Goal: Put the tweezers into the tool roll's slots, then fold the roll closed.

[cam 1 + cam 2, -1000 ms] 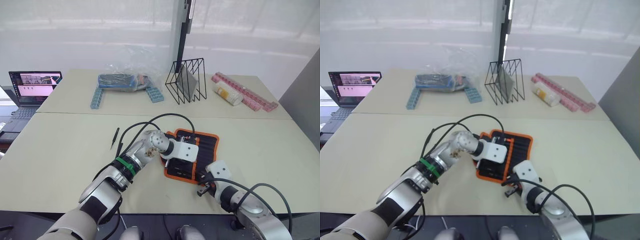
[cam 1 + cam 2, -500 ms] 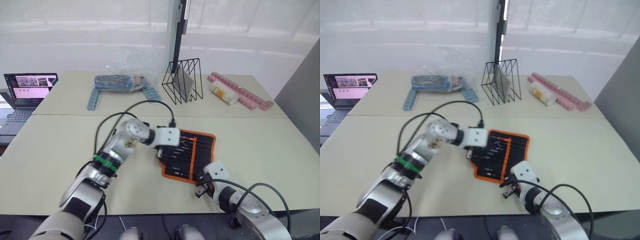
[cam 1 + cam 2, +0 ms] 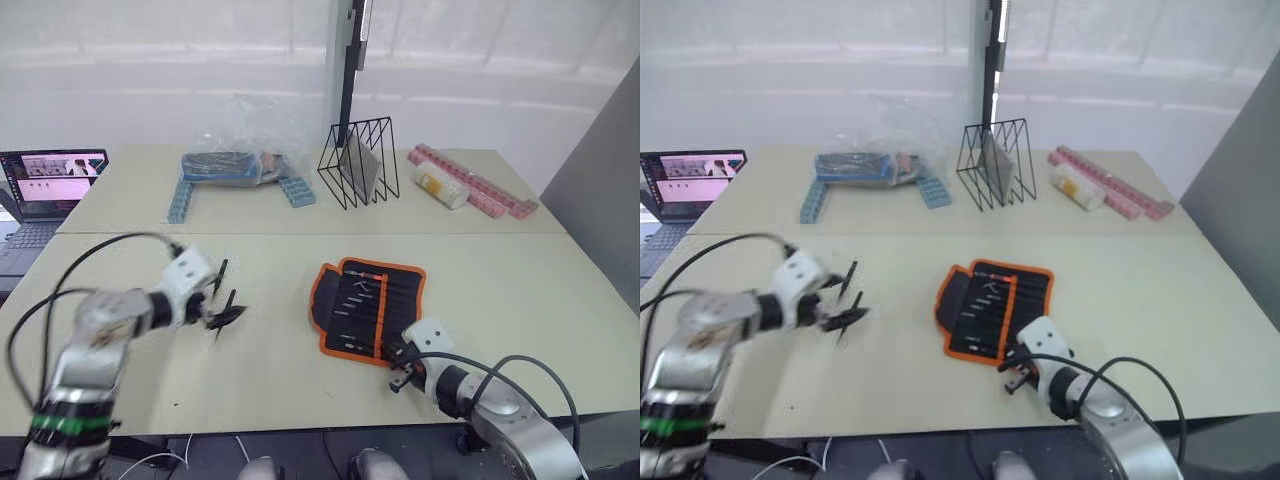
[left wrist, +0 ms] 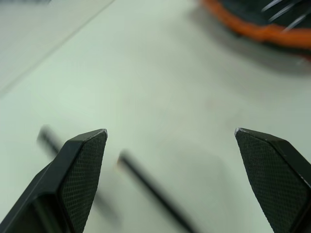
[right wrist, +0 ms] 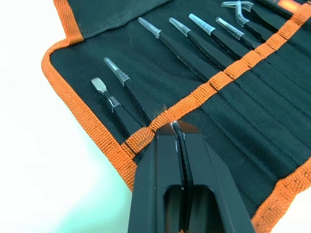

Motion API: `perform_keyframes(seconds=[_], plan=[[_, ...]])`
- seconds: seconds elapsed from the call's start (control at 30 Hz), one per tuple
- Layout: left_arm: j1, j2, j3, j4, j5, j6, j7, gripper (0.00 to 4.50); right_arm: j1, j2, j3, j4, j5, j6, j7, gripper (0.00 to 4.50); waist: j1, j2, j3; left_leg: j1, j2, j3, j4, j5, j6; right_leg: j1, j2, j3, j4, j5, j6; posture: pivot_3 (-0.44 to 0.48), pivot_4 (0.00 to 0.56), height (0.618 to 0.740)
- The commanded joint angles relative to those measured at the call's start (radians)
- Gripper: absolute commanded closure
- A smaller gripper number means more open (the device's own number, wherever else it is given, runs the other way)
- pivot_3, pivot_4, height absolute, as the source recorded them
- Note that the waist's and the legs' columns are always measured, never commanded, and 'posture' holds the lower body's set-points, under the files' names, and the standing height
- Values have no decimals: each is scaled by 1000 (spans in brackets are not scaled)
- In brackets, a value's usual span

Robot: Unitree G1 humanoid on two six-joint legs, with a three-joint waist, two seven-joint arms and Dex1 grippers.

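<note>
The tool roll (image 3: 366, 303) lies unrolled on the near table, black with orange trim. Several tweezers (image 5: 192, 58) sit in its slots (image 5: 252, 92), their capped tips showing. Two loose pairs of tweezers (image 3: 219, 276) lie on the table left of the roll. My left gripper (image 3: 225, 308) hangs open just over them, and in the left wrist view one slim black pair lies between the fingers (image 4: 80, 177). My right gripper (image 3: 396, 366) is shut at the roll's near edge, its tips against the orange band (image 5: 214, 85).
At the back stand a wire rack (image 3: 356, 160), a clear plastic bag on blue blocks (image 3: 235, 165), a white jar (image 3: 437, 184) and pink strips (image 3: 478, 185). A laptop (image 3: 50, 175) sits at the far left. A seam between the tables runs behind the roll.
My left arm has swung away from the roll to the loose tweezers on the left, and its gripper has opened. The camera has panned. My right gripper has stayed at the roll's edge.
</note>
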Motion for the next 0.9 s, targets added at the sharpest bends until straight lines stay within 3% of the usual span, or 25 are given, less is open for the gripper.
perform_keyframes(seconds=[0.03,0.2,0.53,0.7,0.9], plan=[[123,-4,167,-92,-52,-11,68,24,6,-17,13,67,-1,19,23,4500,2,0,0,0,0,0,0,0,0,0,-1,0,0,0,0,0,150,725],[303,-73,317,-168,-132,-14,140,24,-7,-38,3,89,1,2,56,4500,14,-2,0,4,0,0,0,0,-1,3,-5,-2,0,0,0,0,150,725],[443,-152,353,-255,-221,1,259,24,-43,-64,6,136,-6,-30,110,4500,17,-3,-1,7,-3,1,-3,0,-1,4,-14,-3,0,0,-1,0,150,725],[425,-156,315,-232,-236,2,304,24,-53,-62,9,143,-10,-32,117,4500,16,-3,-1,7,-3,1,-4,0,-1,4,-14,-3,0,-1,-2,0,150,725],[256,-190,200,-141,-247,42,401,24,-65,-53,17,146,-14,-34,111,4500,21,-3,-1,9,-4,1,-4,0,-1,5,-14,-4,-1,-1,-2,0,150,725]])
